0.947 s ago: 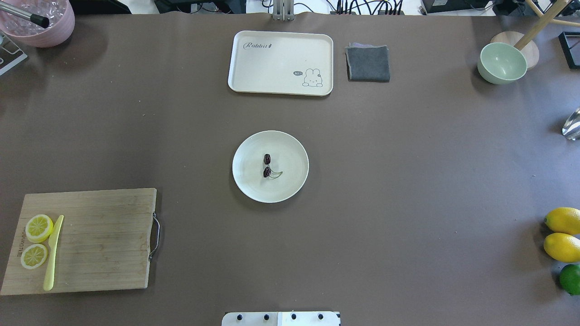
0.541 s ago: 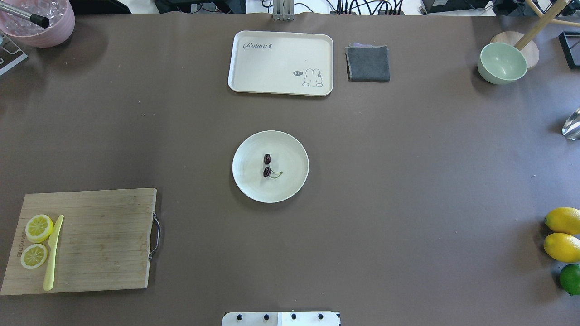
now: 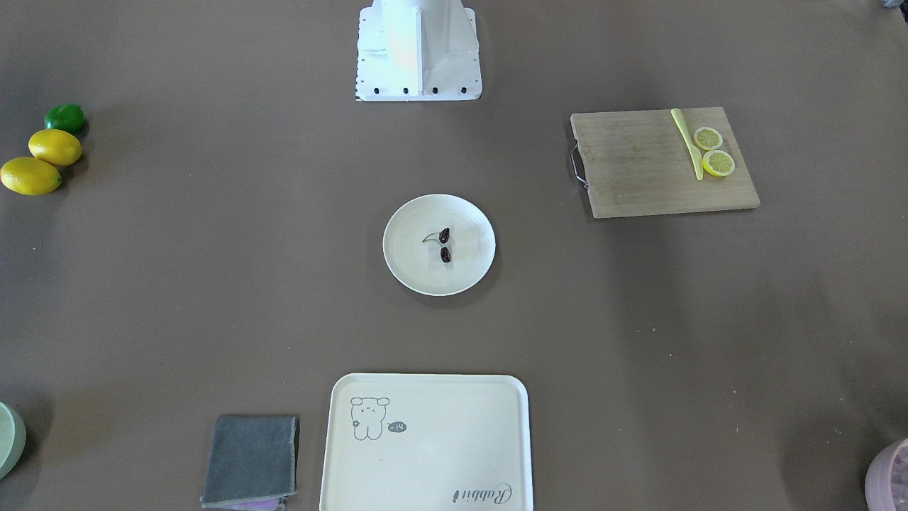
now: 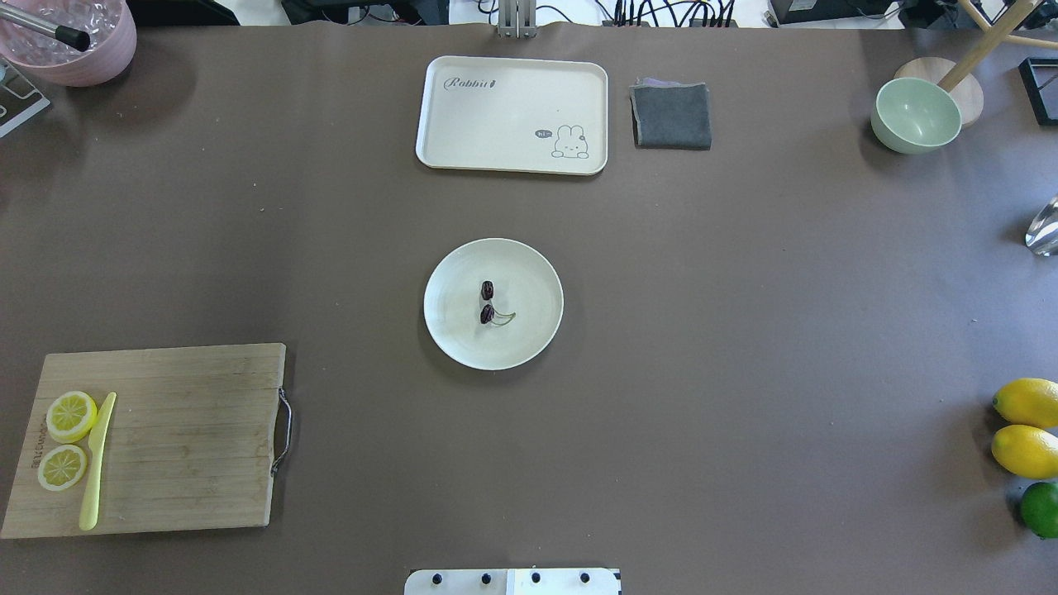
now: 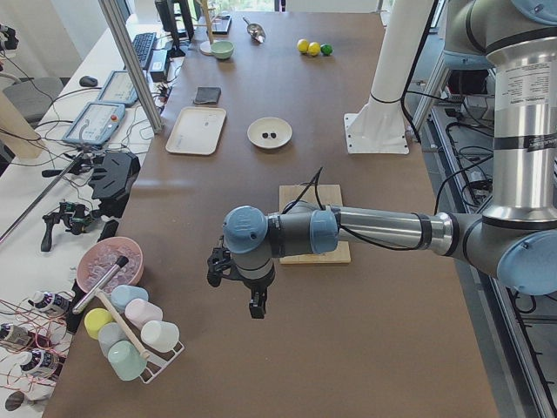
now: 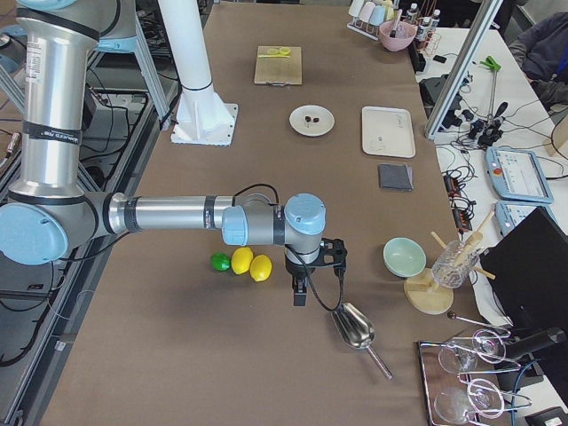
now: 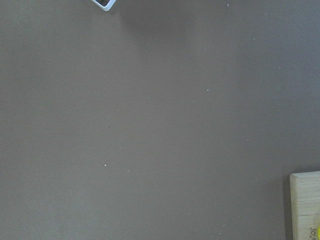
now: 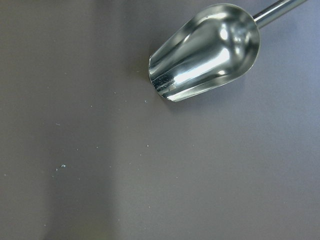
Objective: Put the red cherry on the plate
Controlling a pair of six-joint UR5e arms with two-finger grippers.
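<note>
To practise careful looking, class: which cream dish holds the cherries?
The round plate in the middle holds the red cherries; the other, the rabbit tray, is rectangular.

Left arm (image 5: 374, 228), forearm level, extended over the table's left end, left gripper (image 5: 258, 306) pointing down, jaw state indiscernible; right arm (image 6: 177, 215) likewise over the right end, right gripper (image 6: 300, 295) pointing down, jaws indiscernible.

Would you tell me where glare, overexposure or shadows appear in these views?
Right wrist view: strong glare on the metal scoop. Front-facing view: the white robot base is overexposed. Overhead view: the plate casts a faint shadow; the red cherries look sharp.
</note>
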